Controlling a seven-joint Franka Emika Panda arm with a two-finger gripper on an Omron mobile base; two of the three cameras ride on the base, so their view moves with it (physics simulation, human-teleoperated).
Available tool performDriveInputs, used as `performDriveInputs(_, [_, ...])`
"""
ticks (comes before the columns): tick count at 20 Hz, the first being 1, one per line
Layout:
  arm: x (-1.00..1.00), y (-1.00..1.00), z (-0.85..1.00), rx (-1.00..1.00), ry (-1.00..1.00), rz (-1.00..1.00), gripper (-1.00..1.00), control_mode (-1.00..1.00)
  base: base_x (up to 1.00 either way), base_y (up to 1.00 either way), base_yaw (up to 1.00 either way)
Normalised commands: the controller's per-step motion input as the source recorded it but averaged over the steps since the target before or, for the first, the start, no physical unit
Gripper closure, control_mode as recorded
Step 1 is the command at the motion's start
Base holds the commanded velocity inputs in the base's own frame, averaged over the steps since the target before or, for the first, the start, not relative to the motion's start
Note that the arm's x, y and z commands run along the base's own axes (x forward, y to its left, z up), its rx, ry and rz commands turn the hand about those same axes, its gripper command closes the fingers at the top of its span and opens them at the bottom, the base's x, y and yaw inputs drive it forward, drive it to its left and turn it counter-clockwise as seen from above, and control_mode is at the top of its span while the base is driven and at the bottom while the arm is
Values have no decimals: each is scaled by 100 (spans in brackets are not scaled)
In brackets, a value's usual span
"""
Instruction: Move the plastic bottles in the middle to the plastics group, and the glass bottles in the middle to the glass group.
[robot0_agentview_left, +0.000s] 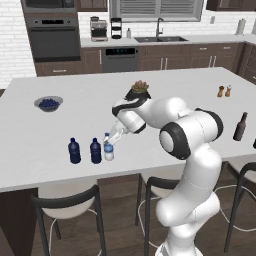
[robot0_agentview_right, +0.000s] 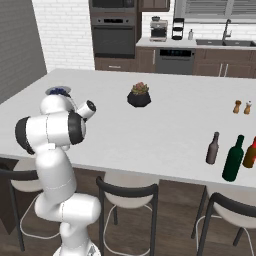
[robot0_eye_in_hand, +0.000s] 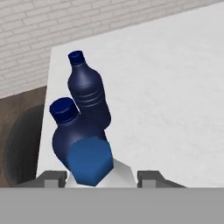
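The end effector (robot0_agentview_left: 111, 142) was seen low over the near edge of the white worktop (robot0_agentview_left: 150, 95), its fingers closed around the upper part of the clear water bottle (robot0_agentview_left: 108, 151), which stood upright on the surface. In the hand view the bottle's cap (robot0_eye_in_hand: 89, 160) appeared blue and sat directly between the two finger tips, with the pale bottle body just below it. Immediately beside the held bottle, on the side away from the arm, the nearer dark blue bottle (robot0_agentview_left: 95, 151) stood upright, close enough that contact could not be ruled out; the second dark blue bottle (robot0_agentview_left: 74, 151) stood just beyond it, apart from the first.

Far from the end effector, toward the opposite end of the worktop, the dark brown beer-type bottle (robot0_agentview_right: 213, 148) and the tall dark green wine-type bottle (robot0_agentview_right: 233, 159) were seen upright near the front edge, the green one nearer that edge, with an amber bottle (robot0_agentview_right: 250, 153) partly cut off just past them.
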Motion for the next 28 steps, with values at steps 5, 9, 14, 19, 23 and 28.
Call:
performDriveInputs(5, [0, 0, -13, 0, -8, 0, 100, -100, 0, 0, 0])
performDriveInputs(9, [0, 0, -30, 0, -3, 0, 100, -100, 0, 0, 0])
performDriveInputs(14, [0, 0, -12, 0, -2, 0, 100, -100, 0, 0, 0])
performDriveInputs(19, [0, 0, 0, 0, -1, 0, 100, -100, 0, 0, 0])
performDriveInputs(23, [0, 0, 0, 0, 0, 0, 100, -100, 0, 0, 0])
performDriveInputs(28, [0, 0, 0, 0, 0, 0, -100, -100, 0, 0, 0])
